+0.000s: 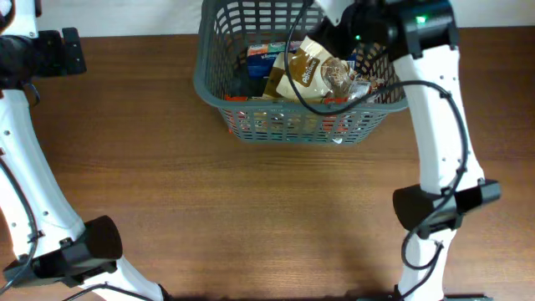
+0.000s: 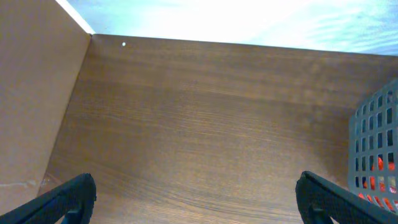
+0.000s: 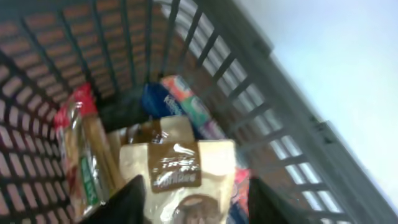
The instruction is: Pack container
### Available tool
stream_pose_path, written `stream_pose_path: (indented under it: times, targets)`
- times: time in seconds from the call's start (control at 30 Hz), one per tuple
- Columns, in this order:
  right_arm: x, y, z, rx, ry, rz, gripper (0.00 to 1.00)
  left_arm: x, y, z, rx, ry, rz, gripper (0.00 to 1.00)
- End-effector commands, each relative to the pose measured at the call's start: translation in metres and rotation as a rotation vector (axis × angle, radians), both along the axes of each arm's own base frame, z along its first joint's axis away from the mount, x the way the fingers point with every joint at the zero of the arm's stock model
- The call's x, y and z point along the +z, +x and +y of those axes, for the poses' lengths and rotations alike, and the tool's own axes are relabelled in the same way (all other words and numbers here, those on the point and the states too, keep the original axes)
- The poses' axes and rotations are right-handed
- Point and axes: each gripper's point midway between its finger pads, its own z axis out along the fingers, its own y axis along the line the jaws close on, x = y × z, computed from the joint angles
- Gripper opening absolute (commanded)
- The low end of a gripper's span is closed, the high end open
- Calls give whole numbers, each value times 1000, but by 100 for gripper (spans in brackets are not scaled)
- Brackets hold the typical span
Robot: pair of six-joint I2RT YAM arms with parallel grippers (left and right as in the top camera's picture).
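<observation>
The container, a dark grey slotted basket [image 1: 203, 86], stands at the back middle of the table; a corner of it shows in the left wrist view [image 2: 375, 144]. A cream and brown packet [image 1: 308, 72] leans on top of other packets inside. My right gripper [image 1: 338, 38] hovers over the basket's right side. In the right wrist view its fingers [image 3: 196, 202] are partly open on either side of that packet [image 3: 180, 165], inside the basket [image 3: 298, 106]. My left gripper [image 2: 196, 196] is open and empty over bare table at the far left [image 1: 77, 52].
In the basket, a blue packet [image 3: 155, 99] lies behind the cream one and a clear red and green packet [image 3: 78, 143] stands in front of it. The table's back edge [image 2: 249, 43] meets a pale wall.
</observation>
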Motion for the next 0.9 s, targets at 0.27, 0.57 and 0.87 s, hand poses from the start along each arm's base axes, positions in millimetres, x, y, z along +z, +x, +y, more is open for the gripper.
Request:
stream_pose_path:
  times: [0.27,0.57,0.87]
  targets:
    - [78,-53,-36,-263,163,1,57,-1,0,3,17,-7,1,99]
    - [145,-116,-128,-639,140,-163,66,-1,0,3,17,-7,1,99]
    - [114,-179,-232,-975,158,-117,72,-1,0,3,17,-7,1,99]
